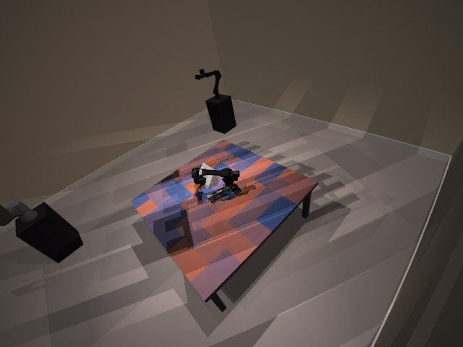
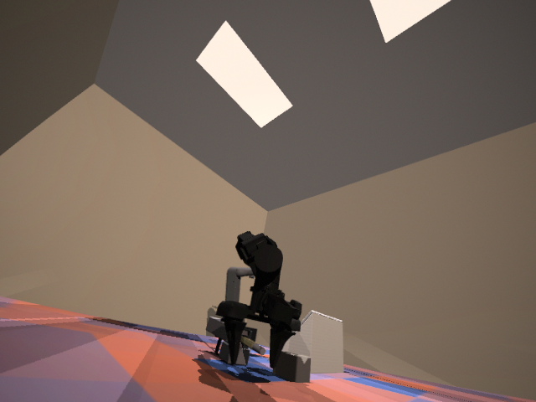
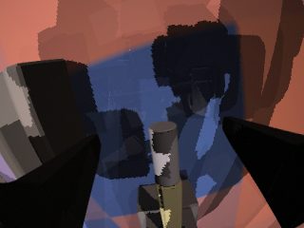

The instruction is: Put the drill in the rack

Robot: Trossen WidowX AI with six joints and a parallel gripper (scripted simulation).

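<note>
A rod with a grey end and a yellow band, apparently the drill (image 2: 252,345) (image 3: 164,159), sticks out past a grey block (image 2: 244,357) (image 3: 190,207). My gripper (image 2: 254,365) (image 3: 162,131) is open wide and empty, with one finger on each side of the rod and a gap to each. In the exterior view the fingertips hang low, close above the table. A second grey block (image 2: 293,368) (image 3: 45,102) stands beside one finger; whether it is part of the rack is unclear. I cannot make out the key. The gripper is too small to read in the top view.
A pale upright panel (image 1: 210,181) (image 2: 327,343) stands behind the arm in the exterior view. A grey bent pipe-like shape (image 2: 233,286) rises beside the arm. The table (image 1: 239,220) has a coloured patchwork top. Two dark pedestals (image 1: 221,113) (image 1: 48,233) stand off the table.
</note>
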